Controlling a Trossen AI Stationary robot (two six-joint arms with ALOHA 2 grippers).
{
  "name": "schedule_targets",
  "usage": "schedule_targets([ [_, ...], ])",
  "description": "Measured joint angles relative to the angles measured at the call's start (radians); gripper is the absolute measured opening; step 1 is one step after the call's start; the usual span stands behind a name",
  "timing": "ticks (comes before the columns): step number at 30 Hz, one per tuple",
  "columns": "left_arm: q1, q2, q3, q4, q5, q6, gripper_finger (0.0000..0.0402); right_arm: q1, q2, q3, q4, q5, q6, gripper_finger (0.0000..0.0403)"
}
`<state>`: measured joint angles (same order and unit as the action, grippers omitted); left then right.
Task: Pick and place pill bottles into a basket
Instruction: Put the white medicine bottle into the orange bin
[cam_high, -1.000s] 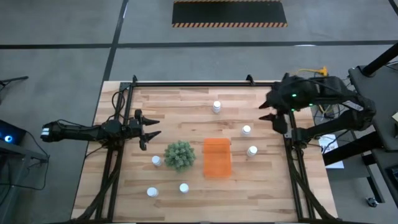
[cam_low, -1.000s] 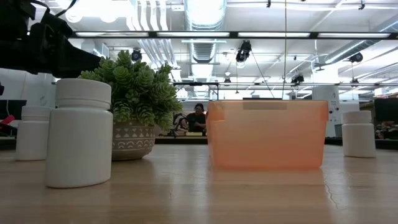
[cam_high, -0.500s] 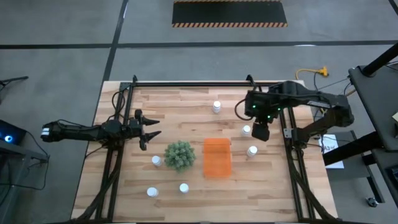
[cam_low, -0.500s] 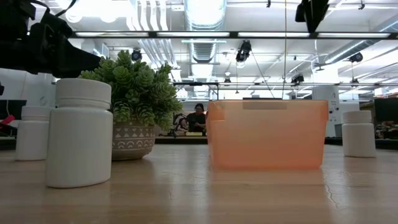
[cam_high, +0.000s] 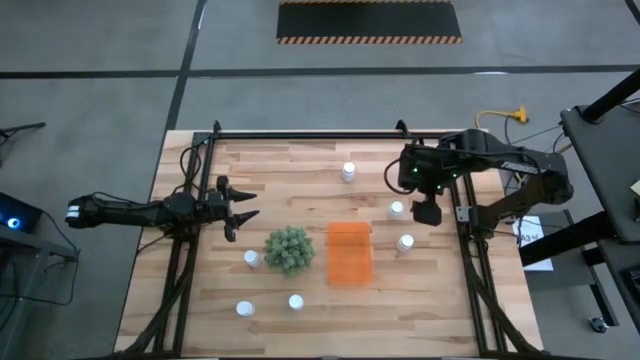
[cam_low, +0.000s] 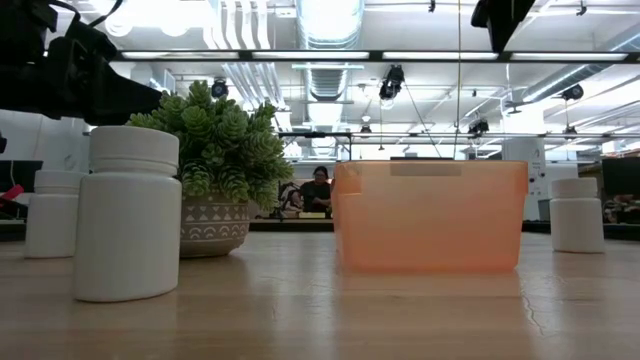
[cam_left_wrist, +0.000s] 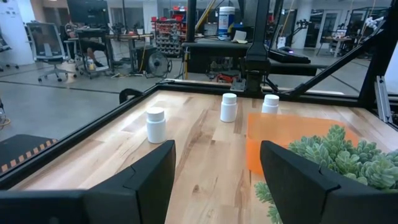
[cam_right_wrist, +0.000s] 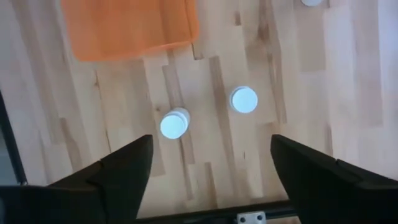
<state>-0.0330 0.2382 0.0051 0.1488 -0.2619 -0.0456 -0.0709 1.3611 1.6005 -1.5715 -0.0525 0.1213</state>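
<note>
Several white pill bottles stand upright on the wooden table: one at the far middle (cam_high: 348, 171), two right of the basket (cam_high: 397, 210) (cam_high: 405, 243), and three around the plant (cam_high: 251, 259) (cam_high: 295, 302) (cam_high: 243, 309). The orange basket (cam_high: 349, 253) sits at the table's middle, nothing showing inside it. My right gripper (cam_high: 425, 212) hangs high above the table, open and pointing down over the two right-hand bottles (cam_right_wrist: 174, 124) (cam_right_wrist: 244, 99). My left gripper (cam_high: 240, 207) waits open and level at the left edge, with nothing between its fingers (cam_left_wrist: 137, 180).
A round green plant in a pot (cam_high: 288, 249) stands just left of the basket. A black frame rail (cam_high: 300, 133) runs along the far edge, and the arms' stands flank both sides. Bare wood lies between the far bottle and the basket.
My right gripper has come down a little above the two bottles right of the basket, and has tipped from slanting forward to pointing almost straight down. Its tip now shows at the top of the low view. No bottle has moved.
</note>
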Motion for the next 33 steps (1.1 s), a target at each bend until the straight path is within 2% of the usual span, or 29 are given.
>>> schedule_targets([
  [4, 0.000, 0.000, 0.000, 0.000, 0.000, 0.000, 0.0218, 0.017, -0.001, -0.002, 0.002, 0.002, -0.040, 0.0333],
  [12, 0.000, 0.000, 0.000, 0.000, 0.000, 0.000, 0.0218, 0.057, 0.000, -0.043, 0.007, 0.004, -0.114, 0.0336],
  [26, 0.000, 0.000, 0.000, -0.001, 0.000, 0.000, 0.0218, 0.120, -0.018, -0.287, 0.151, -0.008, -0.083, 0.0327],
  [33, 0.000, 0.000, 0.000, 0.000, 0.000, 0.000, 0.0218, 0.169, -0.040, -0.352, 0.224, -0.008, -0.023, 0.0327],
])
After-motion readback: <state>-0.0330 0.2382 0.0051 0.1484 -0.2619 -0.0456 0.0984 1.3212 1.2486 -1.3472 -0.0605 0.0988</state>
